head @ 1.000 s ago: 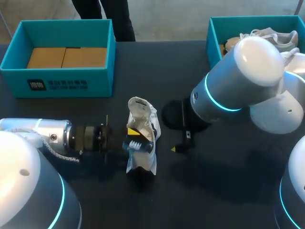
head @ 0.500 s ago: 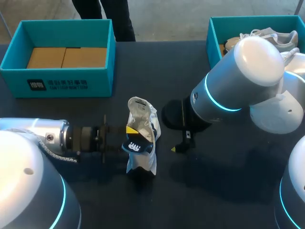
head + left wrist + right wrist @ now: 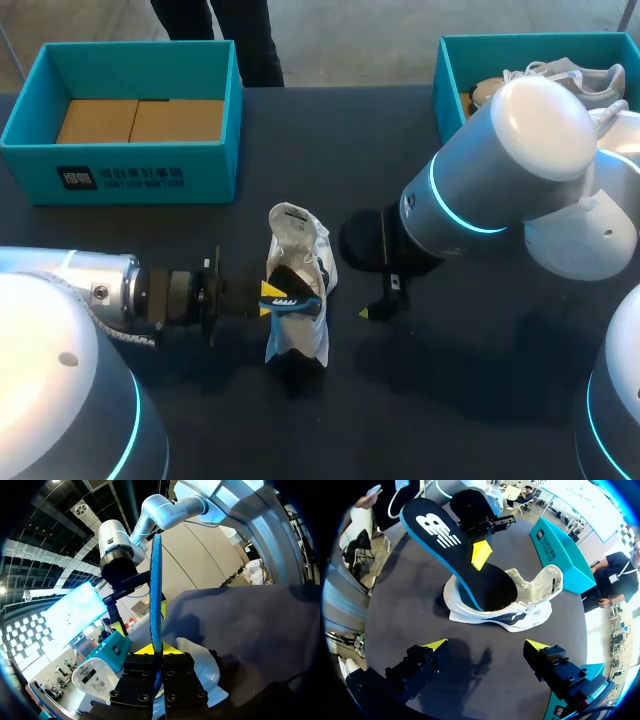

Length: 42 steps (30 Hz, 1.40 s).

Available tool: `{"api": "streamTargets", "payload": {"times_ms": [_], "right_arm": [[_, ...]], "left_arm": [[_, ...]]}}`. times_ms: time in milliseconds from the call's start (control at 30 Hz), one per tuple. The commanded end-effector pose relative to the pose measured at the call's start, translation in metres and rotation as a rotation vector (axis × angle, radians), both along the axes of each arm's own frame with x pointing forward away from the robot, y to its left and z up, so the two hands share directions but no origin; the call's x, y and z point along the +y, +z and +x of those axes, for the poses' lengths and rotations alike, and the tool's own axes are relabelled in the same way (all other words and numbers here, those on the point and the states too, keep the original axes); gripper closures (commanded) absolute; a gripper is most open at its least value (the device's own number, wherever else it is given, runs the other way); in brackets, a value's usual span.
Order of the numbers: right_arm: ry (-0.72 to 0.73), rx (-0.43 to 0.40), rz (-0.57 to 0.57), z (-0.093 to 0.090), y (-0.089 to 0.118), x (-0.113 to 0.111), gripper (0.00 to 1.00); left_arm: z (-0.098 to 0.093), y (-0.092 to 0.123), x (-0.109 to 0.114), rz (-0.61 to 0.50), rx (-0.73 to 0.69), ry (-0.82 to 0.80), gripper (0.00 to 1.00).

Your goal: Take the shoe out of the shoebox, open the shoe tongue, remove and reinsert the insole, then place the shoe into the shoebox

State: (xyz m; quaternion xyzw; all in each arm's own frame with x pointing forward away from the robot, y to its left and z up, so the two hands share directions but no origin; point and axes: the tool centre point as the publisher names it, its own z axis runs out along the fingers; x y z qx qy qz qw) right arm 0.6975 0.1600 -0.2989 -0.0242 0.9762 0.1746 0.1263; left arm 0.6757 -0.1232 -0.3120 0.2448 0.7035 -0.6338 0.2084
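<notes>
A white shoe lies on the dark table at the middle, its tongue folded open. My left gripper is at the shoe's opening, shut on the dark blue insole. In the left wrist view the insole stands edge-on between the closed fingers of the left gripper. From the right wrist, the insole sticks up out of the shoe with one end still inside. My right gripper is open beside the shoe, holding nothing; it shows just right of the shoe in the head view.
An open teal shoebox with a cardboard floor stands at the back left. A second teal box at the back right holds another white shoe, partly hidden by my right arm.
The left gripper's fingers have closed on the insole, and the insole has turned from showing its face to lying nearly edge-on. The right arm has not moved.
</notes>
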Motion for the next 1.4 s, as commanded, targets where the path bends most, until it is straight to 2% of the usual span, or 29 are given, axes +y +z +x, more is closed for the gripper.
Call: {"api": "streamTargets", "payload": {"times_ms": [33, 400, 800, 900, 1000, 1233, 1367, 1400], "right_arm": [[-0.001, -0.002, 0.000, 0.000, -0.002, 0.001, 0.00], [-0.001, -0.002, 0.000, 0.000, -0.002, 0.001, 0.00], [-0.001, -0.002, 0.000, 0.000, -0.002, 0.001, 0.00], [-0.001, -0.002, 0.000, 0.000, -0.002, 0.001, 0.00], [-0.001, -0.002, 0.000, 0.000, -0.002, 0.001, 0.00], [-0.001, -0.002, 0.000, 0.000, -0.002, 0.001, 0.00], [-0.001, -0.002, 0.000, 0.000, -0.002, 0.001, 0.00], [-0.001, -0.002, 0.000, 0.000, -0.002, 0.001, 0.00]], "left_arm": [[0.007, -0.008, -0.005, 0.006, 0.000, -0.001, 1.00], [0.021, -0.019, -0.002, 0.053, -0.005, 0.008, 1.00], [0.024, -0.028, -0.001, 0.083, 0.006, 0.029, 1.00], [0.020, -0.022, -0.001, 0.090, -0.012, 0.017, 0.67], [0.016, -0.014, 0.001, 0.081, -0.022, 0.015, 0.62], [0.007, 0.001, 0.000, 0.063, -0.051, 0.001, 0.67], [0.004, 0.003, -0.003, 0.058, -0.054, -0.008, 0.75], [0.003, 0.003, -0.003, 0.060, -0.050, -0.011, 0.80]]}}
